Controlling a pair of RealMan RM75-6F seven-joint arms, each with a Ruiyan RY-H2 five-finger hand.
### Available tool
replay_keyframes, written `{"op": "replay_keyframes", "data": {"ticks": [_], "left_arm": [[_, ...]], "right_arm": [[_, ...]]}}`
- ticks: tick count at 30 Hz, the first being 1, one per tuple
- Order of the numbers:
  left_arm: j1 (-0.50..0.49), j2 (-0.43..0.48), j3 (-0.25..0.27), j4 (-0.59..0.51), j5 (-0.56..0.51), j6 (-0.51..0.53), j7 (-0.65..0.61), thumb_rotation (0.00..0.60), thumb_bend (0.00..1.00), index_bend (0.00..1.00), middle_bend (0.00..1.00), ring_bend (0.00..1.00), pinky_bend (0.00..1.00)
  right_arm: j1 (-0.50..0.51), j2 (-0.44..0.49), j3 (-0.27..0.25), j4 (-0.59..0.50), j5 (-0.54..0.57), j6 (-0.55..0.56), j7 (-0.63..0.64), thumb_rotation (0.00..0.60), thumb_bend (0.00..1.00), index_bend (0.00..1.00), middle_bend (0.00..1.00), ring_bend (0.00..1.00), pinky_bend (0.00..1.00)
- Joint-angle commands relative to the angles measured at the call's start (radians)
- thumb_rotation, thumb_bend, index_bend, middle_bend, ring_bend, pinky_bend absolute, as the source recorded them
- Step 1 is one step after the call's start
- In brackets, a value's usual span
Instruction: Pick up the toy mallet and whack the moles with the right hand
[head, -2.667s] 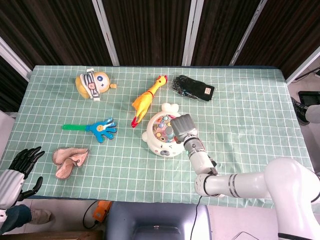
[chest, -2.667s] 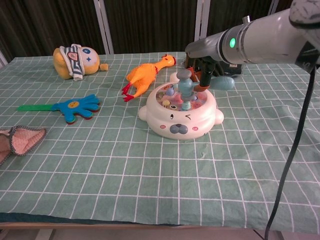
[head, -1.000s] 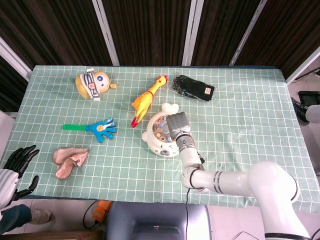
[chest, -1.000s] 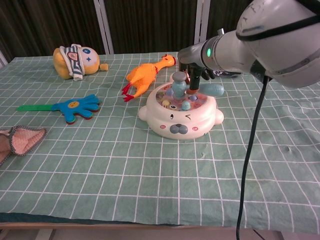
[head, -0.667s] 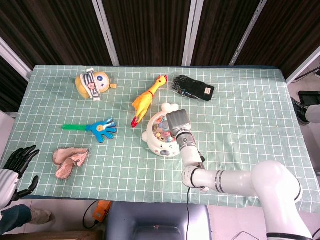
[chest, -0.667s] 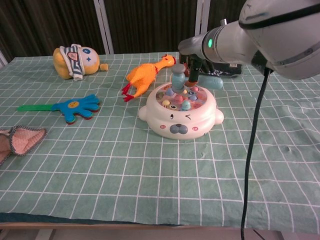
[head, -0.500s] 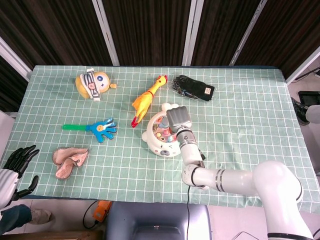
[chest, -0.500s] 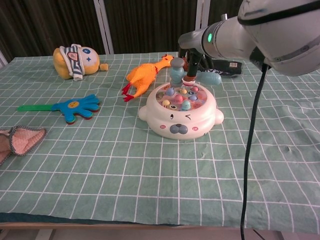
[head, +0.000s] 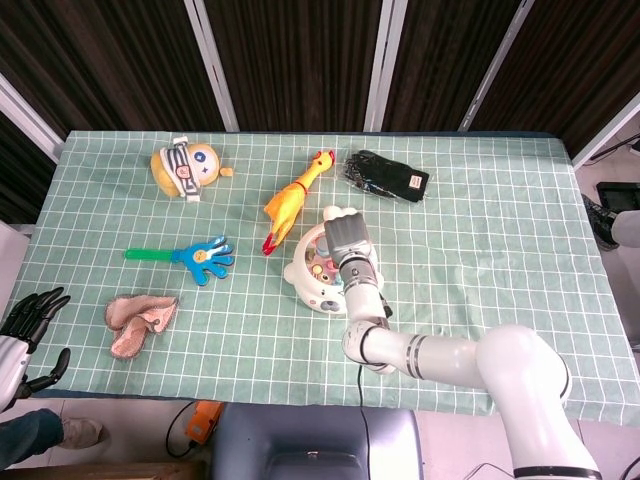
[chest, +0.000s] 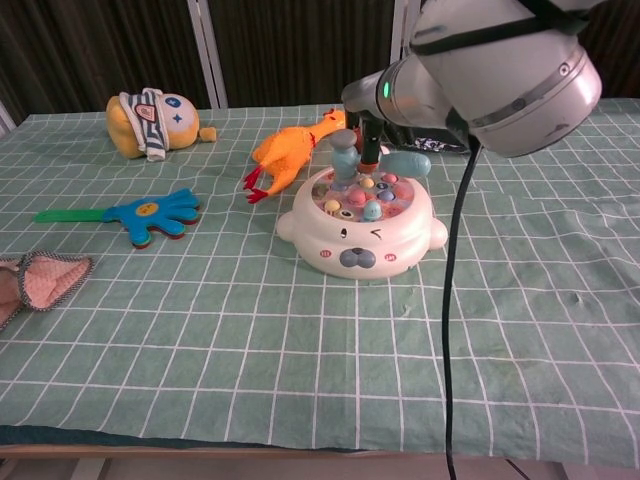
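On the desk (head: 480, 230), covered with a green checked cloth, the white mole game (chest: 358, 238) sits near the middle, its top dotted with small colored moles (chest: 364, 196). The right hand (head: 343, 240) hangs directly over the far part of the game and grips the toy mallet (chest: 378, 160); in the chest view the mallet's blue-grey head (chest: 345, 161) points down at the back left of the moles, touching or just above them, while the teal handle (chest: 402, 164) sticks out to the side above the game's far rim. The fingers themselves are mostly hidden behind the forearm in the head view. The left hand (head: 24, 325) shows only at the bottom left edge of the head view, off the desk, holding nothing with its dark fingers spread. A yellow rubber chicken (head: 295, 195) lies just beyond the game, a black glove (head: 387, 176) further back, a round yellow doll (head: 184, 168) at the far left, a blue hand-shaped clapper (head: 190, 256) well left of the game, and a pink cloth (head: 139, 320) near the front left edge.
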Motion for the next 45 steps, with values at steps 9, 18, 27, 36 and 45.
{"op": "replay_keyframes", "data": {"ticks": [9,18,27,36,45], "left_arm": [[0.001,0.0,-0.002,0.0,-0.002,0.0,0.001,0.6,0.5,0.0,0.0,0.0,0.0],[0.004,-0.004,0.0,0.001,0.011,0.012,0.012,0.6,0.5,0.0,0.0,0.0,0.0],[0.007,-0.013,0.003,-0.017,0.02,0.013,0.065,0.6,0.5,0.0,0.0,0.0,0.0],[0.005,-0.027,0.004,-0.042,0.022,-0.004,0.142,0.6,0.5,0.0,0.0,0.0,0.0],[-0.003,-0.039,0.0,-0.055,0.016,-0.026,0.189,0.6,0.5,0.0,0.0,0.0,0.0]], "right_arm": [[0.014,-0.035,0.023,0.057,0.046,-0.009,-0.065,0.6,0.56,0.87,0.68,0.78,0.69],[-0.062,0.134,0.049,-0.186,-0.016,0.051,-0.015,0.6,0.56,0.87,0.68,0.78,0.69],[-0.328,0.401,-0.095,-0.512,-0.33,0.049,0.232,0.6,0.56,0.87,0.68,0.78,0.7],[-0.599,0.414,-0.239,-0.337,-0.763,-0.065,0.639,0.6,0.56,0.87,0.68,0.78,0.71],[-0.707,0.348,-0.257,-0.106,-1.04,-0.142,0.952,0.6,0.56,0.87,0.68,0.78,0.71]]}}
